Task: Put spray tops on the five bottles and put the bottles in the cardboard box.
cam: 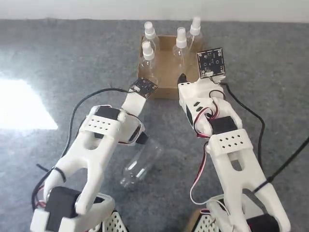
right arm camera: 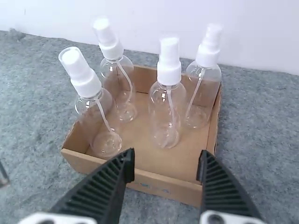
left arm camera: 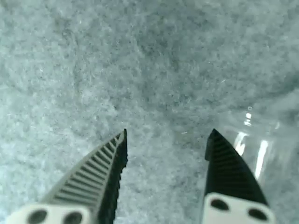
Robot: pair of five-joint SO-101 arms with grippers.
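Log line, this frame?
box: four capped bottles | fifth bottle: lying on table | left gripper: open beside it | right gripper: open

Crowding the cardboard box at the counter's far edge with four upright capped bottles, leaving bare floor only down the middle and along its near wall. Hanging the right hand half open just before that wall. Offering open counter on both sides of the box. Blocking the middle toward the near edge with a clear bottle lying flat, just beside one finger of the spread left hand.
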